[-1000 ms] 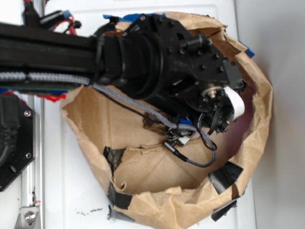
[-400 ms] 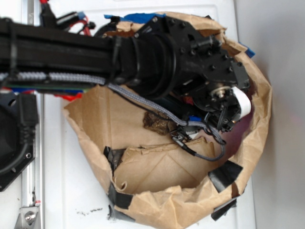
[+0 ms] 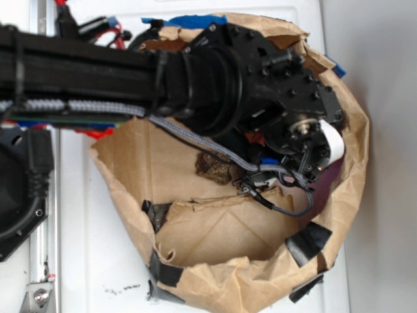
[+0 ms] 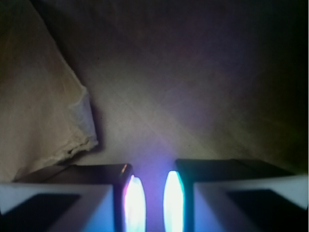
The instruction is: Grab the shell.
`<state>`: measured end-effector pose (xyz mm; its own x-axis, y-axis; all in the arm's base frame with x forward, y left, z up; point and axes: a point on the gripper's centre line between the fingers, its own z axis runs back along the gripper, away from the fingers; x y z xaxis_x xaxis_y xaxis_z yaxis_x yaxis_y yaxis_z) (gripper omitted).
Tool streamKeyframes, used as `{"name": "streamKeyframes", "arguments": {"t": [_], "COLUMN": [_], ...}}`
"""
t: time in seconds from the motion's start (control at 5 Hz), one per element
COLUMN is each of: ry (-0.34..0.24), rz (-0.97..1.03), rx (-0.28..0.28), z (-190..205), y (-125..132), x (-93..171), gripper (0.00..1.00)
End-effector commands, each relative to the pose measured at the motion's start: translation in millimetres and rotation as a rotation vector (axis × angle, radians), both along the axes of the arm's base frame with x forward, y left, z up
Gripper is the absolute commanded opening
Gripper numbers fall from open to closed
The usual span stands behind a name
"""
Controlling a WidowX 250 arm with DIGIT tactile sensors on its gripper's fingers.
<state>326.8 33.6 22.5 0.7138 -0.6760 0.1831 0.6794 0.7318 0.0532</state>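
Since a second ago the arm (image 3: 98, 72) has slid toward the right of the overhead frame. The rock (image 3: 214, 167), then half under the grey cable (image 3: 195, 140), now lies mostly clear of it.

Closest to us, the wrist view shows the gripper (image 4: 153, 189) from behind. Its two fingers (image 4: 58, 198) fill the bottom edge, and the jaws stand narrow, with only a slim slit lit violet and cyan between them and nothing in it. Just past the tips lies the bare brown floor of the paper bag (image 3: 215, 235). On the left of that view one torn paper flap (image 4: 79, 128) curls up. No shell and no rock appear there.

The overhead view gives what the wrist view cannot. The black wrist block hangs over the right half of the bag and hides the jaws entirely. One rock, brown-grey and lumpy, sits on the bag floor near the middle, its upper edge under the cable. A small orange-tan patch shows under the wrist, up and to the right of the rock. It may be the shell (image 3: 255, 137), though too little shows for us to be sure. If so, it lies inside the bag, beneath the arm and apart from the rock.

We count at least four patches of black tape (image 3: 306, 239) along the near rim, and blue tape (image 3: 186, 21) at the far rim. The bag rests on a white counter (image 3: 98, 254), with one metal rail (image 3: 42, 215) at the left.
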Motion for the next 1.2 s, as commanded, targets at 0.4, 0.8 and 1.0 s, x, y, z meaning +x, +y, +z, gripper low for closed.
{"name": "streamKeyframes", "arguments": {"t": [0.4,0.8,1.0], "ry": [-0.001,-0.029,-0.029], "rz": [-0.095,-0.173,-0.167], "rx": [-0.167,-0.243,-0.246], "z": [68.2,97.9,98.0], "y": [-17.2,-32.0,-34.5], "x": [-29.6,-44.5,-42.1], "gripper": [0.0,0.0,0.0]}}
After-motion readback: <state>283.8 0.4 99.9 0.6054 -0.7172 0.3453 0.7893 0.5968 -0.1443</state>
